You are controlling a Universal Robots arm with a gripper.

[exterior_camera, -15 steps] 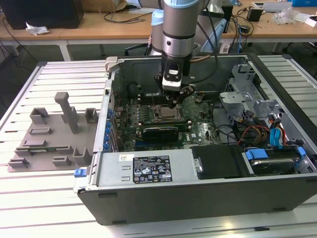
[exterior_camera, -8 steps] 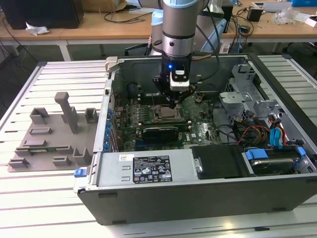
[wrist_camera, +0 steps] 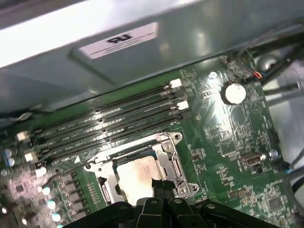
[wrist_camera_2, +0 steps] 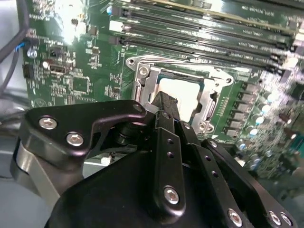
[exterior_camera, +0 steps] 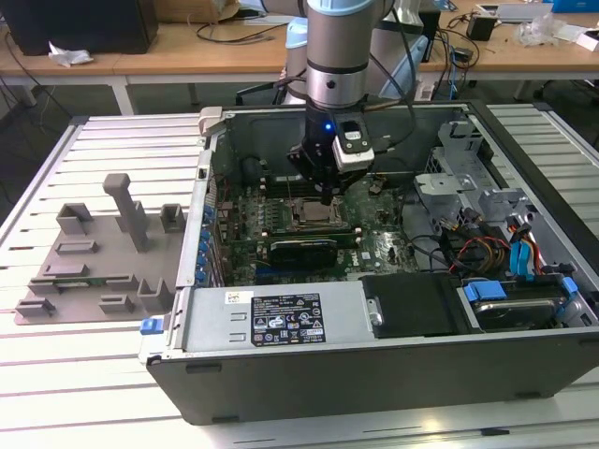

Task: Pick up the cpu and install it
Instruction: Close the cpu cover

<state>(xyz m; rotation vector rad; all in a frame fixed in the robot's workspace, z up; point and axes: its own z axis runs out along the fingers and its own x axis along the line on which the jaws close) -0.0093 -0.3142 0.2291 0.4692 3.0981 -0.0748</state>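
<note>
We see the cpu [wrist_camera: 135,173] lying in the socket [wrist_camera: 174,164] inside the case [exterior_camera: 374,374]. The claw [wrist_camera: 160,183] hangs just above its edge, seemingly clenched on nothing; contact is unclear.

The place is looking like a robotics lab or electronics workshop. A robot arm [exterior_camera: 337,47] with a claw [exterior_camera: 326,196] is hanging over an open computer case [exterior_camera: 374,365], which is lying on a slatted metal table [exterior_camera: 84,393] beside a grey fixture tray [exterior_camera: 94,271]. Behind it, a wooden table [exterior_camera: 168,58] is carrying loose cables [exterior_camera: 225,26] and small gear [exterior_camera: 480,25]. In both wrist views a bare green motherboard [wrist_camera_2: 71,71] [wrist_camera: 228,133] is lying exposed.
</note>
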